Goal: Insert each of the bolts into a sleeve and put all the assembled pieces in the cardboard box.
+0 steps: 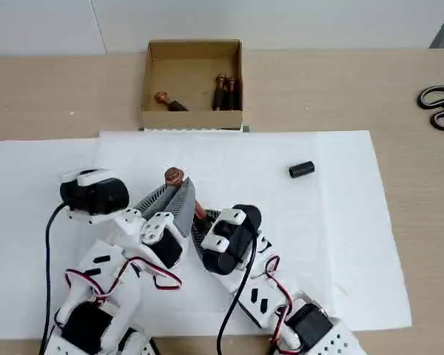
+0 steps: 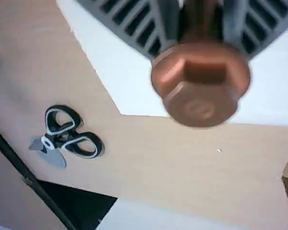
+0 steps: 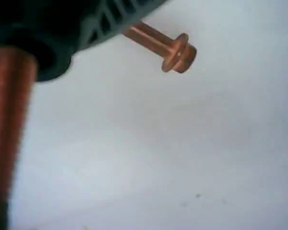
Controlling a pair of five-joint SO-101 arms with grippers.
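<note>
My left gripper [image 1: 175, 186] is shut on a copper bolt [image 1: 174, 176], whose hex head [image 2: 200, 84] sticks out past the ribbed grey fingers [image 2: 129, 21] above the white paper. Another bolt [image 3: 178, 51] appears farther off in the right wrist view. The held bolt's copper shaft [image 3: 9, 124] stands close before the right wrist camera, and my right gripper [image 1: 205, 217] is shut on a black sleeve right beside the left fingers. One of its own fingers shows beside the arm. A loose black sleeve [image 1: 301, 169] lies on the paper to the right. The cardboard box [image 1: 192, 118] holds three assembled pieces [image 1: 226, 92].
The white paper sheet [image 1: 318, 244] covers the table's middle. Scissors [image 1: 440, 106] lie at the far right edge on the bare wood; they also appear as scissors [image 2: 67, 136] in the left wrist view. Both arm bodies crowd the near centre.
</note>
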